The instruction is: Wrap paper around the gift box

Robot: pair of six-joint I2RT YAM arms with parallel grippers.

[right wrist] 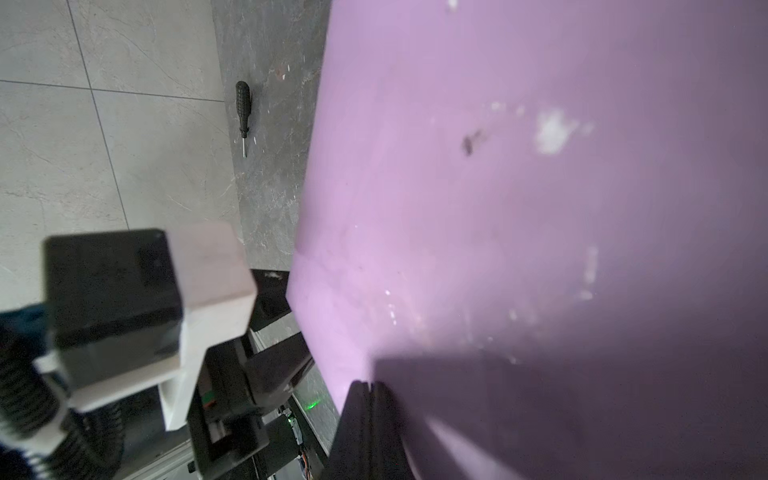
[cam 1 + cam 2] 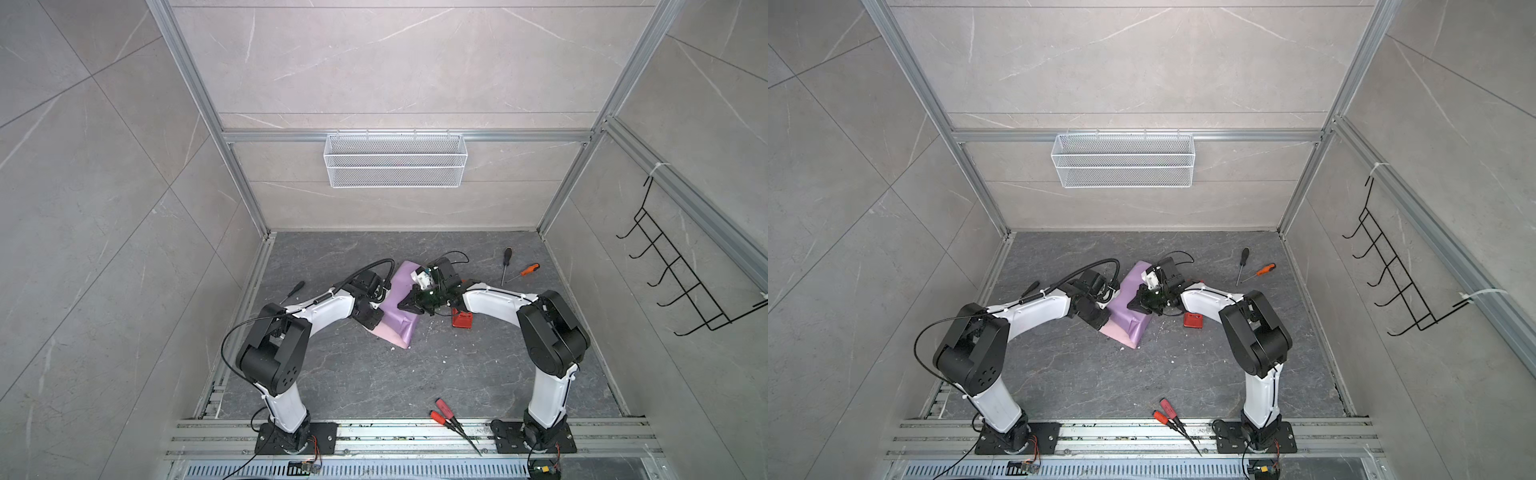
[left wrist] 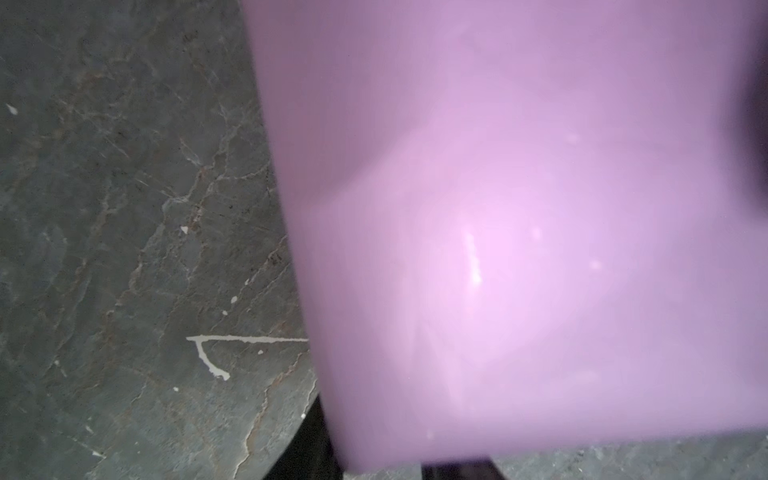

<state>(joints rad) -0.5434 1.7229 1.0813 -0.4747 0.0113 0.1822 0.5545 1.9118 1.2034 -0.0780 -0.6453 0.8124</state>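
Both grippers work the fold-over step: the paper (image 2: 392,318) lies lilac-side up, humped between them over the presumably hidden gift box, right gripper (image 1: 368,387) closed against its top, left gripper (image 2: 372,322) at its edge, grip unreadable; next, its loose pink margin probably needs tucking snug.

- Blocked at centre by the paper (image 2: 397,309), left arm (image 2: 328,309) and right arm (image 2: 494,301).
- Narrowed on the right by a red tape dispenser (image 2: 462,320).
- Cluttered at back right with a black screwdriver (image 2: 505,266) and an orange-handled screwdriver (image 2: 530,269), at front with red-handled pliers (image 2: 444,408).
- Open across the dark floor (image 2: 374,382) in front of the paper.
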